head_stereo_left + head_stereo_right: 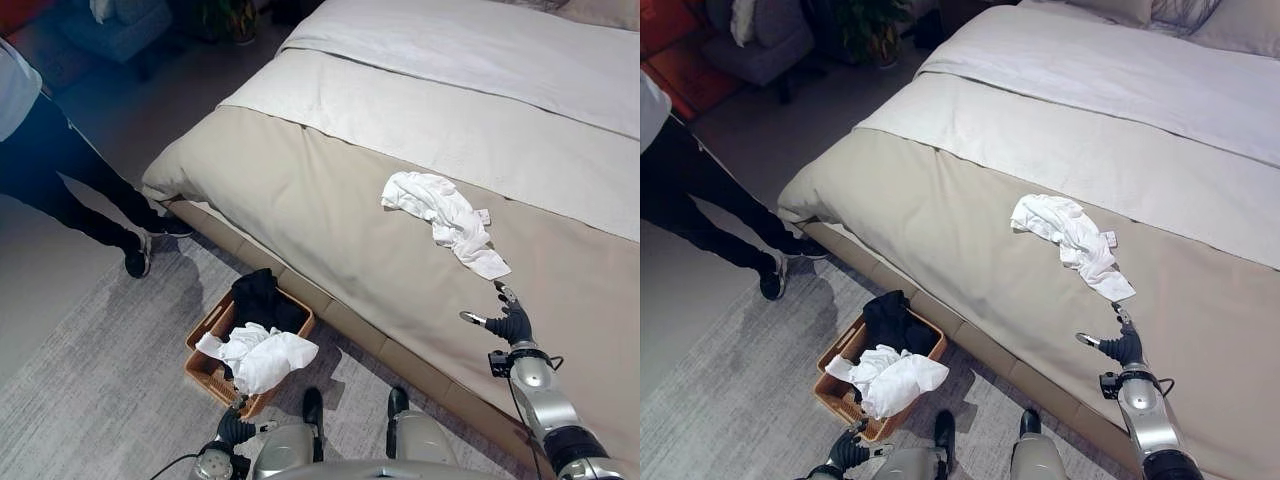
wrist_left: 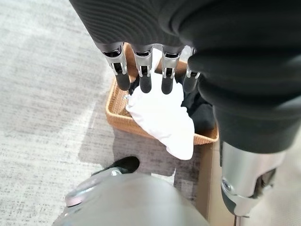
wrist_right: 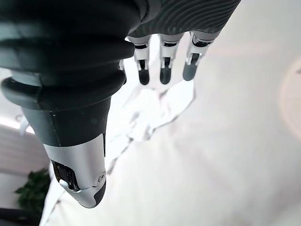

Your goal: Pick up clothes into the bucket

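One white cloth [image 1: 443, 220] is left on the tan bed cover [image 1: 330, 230], lying flat and crumpled, well apart from the basket [image 1: 205, 368] on the grey rug [image 1: 90, 380] beside the bed; the basket already has a black piece [image 1: 262, 298] and a white shirt [image 1: 258, 355] in it, and the shirt hangs over the rim; the right hand [image 1: 508, 320] hovers over the bed just beside the near tail of the cloth, not touching it, with its fingers [image 3: 164, 70] straight and spread wide and nothing in them; the left hand [image 2: 150, 70] hangs low above the basket with its fingers loose and holding nothing; a person [image 1: 60, 180] stands on the floor well away; the cloth is long and thin, and its long way runs slanted across the bed, with the fat bunched end far from the robot and the thin end pointing at the right hand; I think the best way to do this step is to reach a bit past the thin tail to the thicker middle, press down, and close the fingers on a good bunch, so the cloth does not slip out on the way to the basket.
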### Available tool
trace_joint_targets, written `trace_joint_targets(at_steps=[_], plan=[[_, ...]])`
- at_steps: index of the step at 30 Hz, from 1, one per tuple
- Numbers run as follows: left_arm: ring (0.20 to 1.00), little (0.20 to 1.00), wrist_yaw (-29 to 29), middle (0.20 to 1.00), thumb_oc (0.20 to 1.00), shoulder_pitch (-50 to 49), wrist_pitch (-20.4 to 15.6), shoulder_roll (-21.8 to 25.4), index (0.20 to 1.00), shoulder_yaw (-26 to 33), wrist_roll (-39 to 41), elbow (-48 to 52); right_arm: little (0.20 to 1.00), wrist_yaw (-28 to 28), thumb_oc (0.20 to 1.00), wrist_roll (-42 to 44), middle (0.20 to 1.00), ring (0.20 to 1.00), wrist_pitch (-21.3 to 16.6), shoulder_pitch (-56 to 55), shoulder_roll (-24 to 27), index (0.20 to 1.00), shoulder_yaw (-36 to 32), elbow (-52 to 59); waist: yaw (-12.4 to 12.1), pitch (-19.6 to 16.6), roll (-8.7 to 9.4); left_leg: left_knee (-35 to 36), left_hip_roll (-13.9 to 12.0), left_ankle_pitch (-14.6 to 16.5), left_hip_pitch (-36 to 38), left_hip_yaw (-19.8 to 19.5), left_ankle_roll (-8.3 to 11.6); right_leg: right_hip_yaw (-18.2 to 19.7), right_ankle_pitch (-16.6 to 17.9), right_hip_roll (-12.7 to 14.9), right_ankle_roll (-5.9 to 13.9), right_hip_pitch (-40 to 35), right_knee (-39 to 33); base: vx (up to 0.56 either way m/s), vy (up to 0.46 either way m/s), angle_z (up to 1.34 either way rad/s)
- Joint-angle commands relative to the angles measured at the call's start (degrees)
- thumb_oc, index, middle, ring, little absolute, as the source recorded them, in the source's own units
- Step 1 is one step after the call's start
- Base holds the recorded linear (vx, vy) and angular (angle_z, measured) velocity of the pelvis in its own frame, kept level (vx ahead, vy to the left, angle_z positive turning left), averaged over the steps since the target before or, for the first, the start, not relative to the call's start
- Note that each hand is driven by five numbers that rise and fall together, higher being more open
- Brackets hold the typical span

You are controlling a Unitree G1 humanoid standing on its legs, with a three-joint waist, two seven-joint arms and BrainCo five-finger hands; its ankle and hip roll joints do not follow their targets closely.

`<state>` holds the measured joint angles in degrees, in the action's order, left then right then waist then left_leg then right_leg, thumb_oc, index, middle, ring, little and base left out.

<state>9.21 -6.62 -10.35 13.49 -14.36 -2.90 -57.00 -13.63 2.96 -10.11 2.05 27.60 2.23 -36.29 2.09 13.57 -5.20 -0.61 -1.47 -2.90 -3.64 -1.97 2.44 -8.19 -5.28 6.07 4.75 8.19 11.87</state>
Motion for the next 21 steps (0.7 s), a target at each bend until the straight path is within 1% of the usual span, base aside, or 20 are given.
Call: trace_joint_targets(at_steps=[1, 3, 4, 5, 7, 10, 11, 12, 13, 14, 15, 16, 17, 18, 19, 20, 21], plan=[[1.0, 1.0, 2.4, 1.0, 1.0, 1.9, -0.8, 1.2, 1.0, 2.6, -0.6, 2.2, 1.0, -3.0, 1.0, -1.1, 1.0, 1.0, -2.0, 3.4, 2.0, 1.0, -1.8, 2.2, -1.3, 1.8, 2.65, -3.2, 3.0, 3.0, -2.0, -2.0, 0.35, 0.8, 2.6, 1.0, 1.32, -1.4, -3.3, -0.11, -0.016, 0.04], [1.0, 1.0, 3.1, 1.0, 1.0, 2.0, -0.9, 1.4, 1.0, 2.5, 0.0, 3.6, 1.0, -4.9, 1.0, -2.6, 1.0, 1.0, -1.5, 4.7, 3.0, 1.0, -2.1, 2.3, -1.5, 2.8, 2.53, -4.1, 3.2, 2.9, -3.6, -2.5, 0.22, 0.6, 2.6, 1.1, 1.21, 0.4, -2.1, -0.1, -0.018, 0.08], [1.0, 1.0, 3.1, 1.0, 1.0, 2.0, -0.8, 1.4, 1.0, 2.5, 0.0, 3.6, 1.0, -4.9, 1.0, -2.6, 1.0, 1.0, -1.5, 4.7, 3.0, 1.0, -2.1, 2.3, -1.5, 2.8, 2.54, -4.1, 3.2, 2.9, -3.6, -2.5, 0.22, 0.6, 2.6, 1.1, 1.21, 0.4, -2.1, -0.11, -0.004, 0.15], [1.0, 1.0, 4.1, 1.0, 1.0, 2.0, -1.1, 1.6, 1.0, 1.9, 0.5, 4.7, 1.0, -7.4, 1.0, -4.2, 1.0, 1.0, -1.1, 7.5, 4.6, 1.0, -2.3, 1.4, -1.9, 4.4, 2.05, -5.1, 3.5, 2.7, -5.6, -2.8, 0.08, 0.5, 2.6, 1.3, 1.17, 2.5, -0.9, -0.09, 0.009, 0.12], [1.0, 1.0, 4.9, 1.0, 1.0, 1.4, -1.7, 2.4, 1.0, 0.1, 0.4, 7.2, 1.0, -10.3, 1.0, -4.9, 1.0, 1.0, -1.0, 11.3, 6.7, 1.0, -2.5, -0.4, -2.3, 5.7, 1.43, -5.8, 3.7, 2.6, -7.2, -2.7, -0.04, 0.6, 2.8, 1.6, 1.19, 4.3, 0.0, -0.09, 0.025, 0.06], [1.0, 1.0, 5.4, 1.0, 1.0, 1.3, -1.9, 2.8, 1.0, -2.5, 0.6, 8.7, 1.0, -13.5, 1.0, -4.0, 1.0, 1.0, -0.8, 18.4, 10.7, 1.0, -1.7, -5.6, -3.1, 7.1, 0.48, -6.9, 4.0, 2.4, -9.7, -2.5, -0.12, 1.3, 2.5, 2.1, 1.22, 7.2, 2.2, -0.04, 0.045, 0.0], [1.0, 1.0, 5.4, 1.0, 1.0, 1.4, -1.9, 2.8, 1.0, -2.5, 0.6, 8.7, 1.0, -13.5, 1.0, -4.0, 1.0, 1.0, -0.9, 18.4, 10.7, 1.0, -1.6, -5.6, -3.1, 7.1, 0.49, -7.0, 4.0, 2.5, -9.7, -2.5, -0.13, 1.3, 2.5, 2.1, 1.22, 7.2, 2.3, -0.05, 0.049, 0.08], [1.0, 1.0, 5.9, 1.0, 1.0, 1.7, -2.1, 2.8, 1.0, -4.4, 1.5, 9.4, 1.0, -15.4, 1.0, -3.2, 1.0, 1.0, -0.3, 23.2, 13.2, 1.0, -0.6, -9.6, -4.0, 8.1, -0.22, -7.9, 4.4, 2.4, -11.5, -2.6, -0.12, 1.3, 2.1, 2.7, 1.22, 9.0, 4.1, -0.05, 0.031, 0.11], [1.0, 1.0, 5.9, 1.0, 1.0, 1.7, -2.0, 2.7, 1.0, -4.4, 1.5, 9.4, 1.0, -15.5, 1.0, -3.2, 1.0, 1.0, -0.4, 23.5, 13.3, 1.0, -0.4, -9.9, -3.9, 8.1, -0.24, -8.0, 4.4, 2.5, -11.7, -2.5, -0.12, 1.3, 2.1, 2.7, 1.23, 9.2, 4.2, -0.06, 0.05, 0.02], [1.0, 1.0, 6.9, 1.0, 1.0, 2.2, -2.4, 3.0, 1.0, -6.3, 1.7, 10.4, 1.0, -17.6, 1.0, -3.2, 1.0, 1.0, 0.1, 28.3, 17.2, 1.0, 0.6, -13.9, -4.7, 9.3, -0.91, -9.7, 5.0, 2.9, -13.4, -2.8, -0.08, 1.2, 1.1, 3.4, 1.2, 11.3, 7.1, 0.0, 0.0, 0.0], [1.0, 1.0, 6.9, 1.0, 1.0, 2.2, -2.4, 2.9, 1.0, -6.3, 1.7, 10.4, 1.0, -17.6, 1.0, -3.2, 1.0, 1.0, 0.0, 28.5, 17.3, 1.0, 0.7, -14.0, -4.7, 9.2, -0.97, -9.7, 5.0, 2.7, -13.7, -2.8, -0.1, 1.2, 1.4, 3.4, 1.21, 11.6, 7.0, -0.05, 0.03, 0.04], [1.0, 1.0, 7.4, 1.0, 1.0, 2.6, -2.6, 3.3, 1.0, -7.7, 1.5, 11.2, 1.0, -18.4, 1.0, -2.5, 1.0, 1.0, 0.4, 32.4, 20.8, 1.0, 1.9, -16.0, -5.4, 10.2, -1.3, -11.0, 5.4, 3.0, -15.3, -3.2, -0.13, 1.0, 0.1, 4.2, 1.02, 13.2, 9.5, -0.05, 0.011, 0.13], [1.0, 1.0, 7.7, 1.0, 1.0, 3.1, -2.5, 3.5, 1.0, -8.3, 1.5, 11.2, 1.0, -18.8, 1.0, -2.3, 1.0, 1.0, 0.4, 34.3, 22.1, 1.0, 2.3, -16.6, -5.5, 10.9, -1.48, -11.9, 5.6, 3.0, -16.5, -3.4, -0.18, 0.9, -0.1, 4.5, 0.96, 14.4, 11.1, -0.04, 0.008, 0.15], [1.0, 1.0, 7.7, 1.0, 1.0, 3.1, -2.5, 3.4, 1.0, -8.2, 1.5, 11.2, 1.0, -18.8, 1.0, -2.3, 1.0, 1.0, 0.4, 34.5, 22.1, 1.0, 2.4, -16.7, -5.4, 10.9, -1.48, -12.0, 5.7, 3.1, -16.6, -3.4, -0.18, 1.0, -0.2, 4.5, 0.96, 14.6, 11.3, -0.05, 0.001, 0.32], [1.0, 1.0, 7.9, 1.0, 1.0, 3.8, -2.7, 3.7, 1.0, -9.5, 1.8, 11.6, 1.0, -19.0, 1.0, -1.5, 1.0, 1.0, 0.6, 39.2, 25.3, 1.0, 4.5, -20.6, -5.9, 12.0, -1.85, -13.8, 6.1, 3.3, -19.1, -4.0, -0.21, 0.6, -1.1, 5.3, 0.88, 16.8, 13.9, -0.04, 0.001, 0.32], [1.0, 1.0, 7.9, 1.0, 1.0, 3.8, -2.7, 3.6, 1.0, -9.5, 1.8, 11.6, 1.0, -19.0, 1.0, -1.4, 1.0, 1.0, 0.6, 39.3, 25.3, 1.0, 4.6, -20.6, -5.9, 12.0, -1.85, -13.9, 6.1, 3.3, -19.1, -4.0, -0.21, 0.6, -1.1, 5.4, 0.88, 16.9, 13.9, -0.06, -0.014, 0.42], [1.0, 1.0, 8.6, 1.0, 1.0, 4.3, -2.8, 3.8, 1.0, -10.1, 2.6, 11.9, 1.0, -19.4, 1.0, -1.6, 1.0, 1.0, 1.1, 43.3, 27.4, 1.0, 6.8, -21.3, -6.3, 13.3, -1.98, -15.9, 6.5, 3.4, -21.6, -4.5, -0.14, 0.2, -2.1, 6.2, 0.61, 19.0, 16.7, -0.05, -0.042, 0.28]])
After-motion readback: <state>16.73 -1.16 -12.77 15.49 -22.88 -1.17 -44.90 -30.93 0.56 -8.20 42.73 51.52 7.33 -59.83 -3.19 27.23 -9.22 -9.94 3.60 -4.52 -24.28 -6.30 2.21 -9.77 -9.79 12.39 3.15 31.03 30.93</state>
